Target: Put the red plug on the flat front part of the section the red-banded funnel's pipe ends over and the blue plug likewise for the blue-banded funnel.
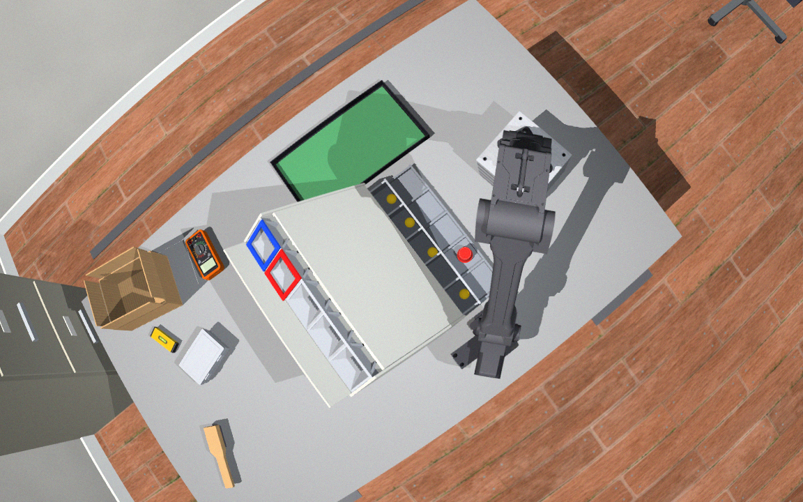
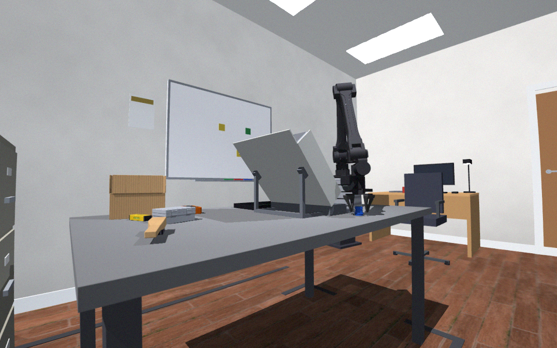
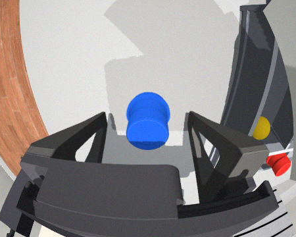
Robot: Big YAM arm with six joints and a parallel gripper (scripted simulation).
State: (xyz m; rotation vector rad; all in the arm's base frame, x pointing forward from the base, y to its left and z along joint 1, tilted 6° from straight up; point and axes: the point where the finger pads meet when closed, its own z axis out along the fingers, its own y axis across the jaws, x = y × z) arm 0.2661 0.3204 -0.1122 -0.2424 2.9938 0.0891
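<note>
The blue plug (image 3: 148, 122) (image 2: 359, 210) stands on the table just off the end of the sectioned tray (image 1: 418, 185). My gripper (image 3: 147, 117) (image 2: 359, 203) is low around it, open, one finger on each side with a gap to the plug. The overhead view hides the plug under the arm. The red plug (image 1: 465, 253) (image 3: 279, 164) sits on the flat front part of the tray's fourth section. Yellow marbles (image 1: 432, 251) (image 3: 261, 128) lie in several sections. The blue-banded funnel (image 1: 253, 233) and the red-banded funnel (image 1: 272, 263) are at the top of the sloped cover (image 1: 360, 268) (image 2: 280, 168).
A green mat (image 1: 354, 140) lies behind the cover. A multimeter (image 1: 205, 252), a cardboard box (image 1: 129, 286), a white case (image 1: 201, 355), a yellow level (image 1: 164, 337) and a wooden brush (image 1: 220, 452) lie on the far side. The table edge is close to the gripper.
</note>
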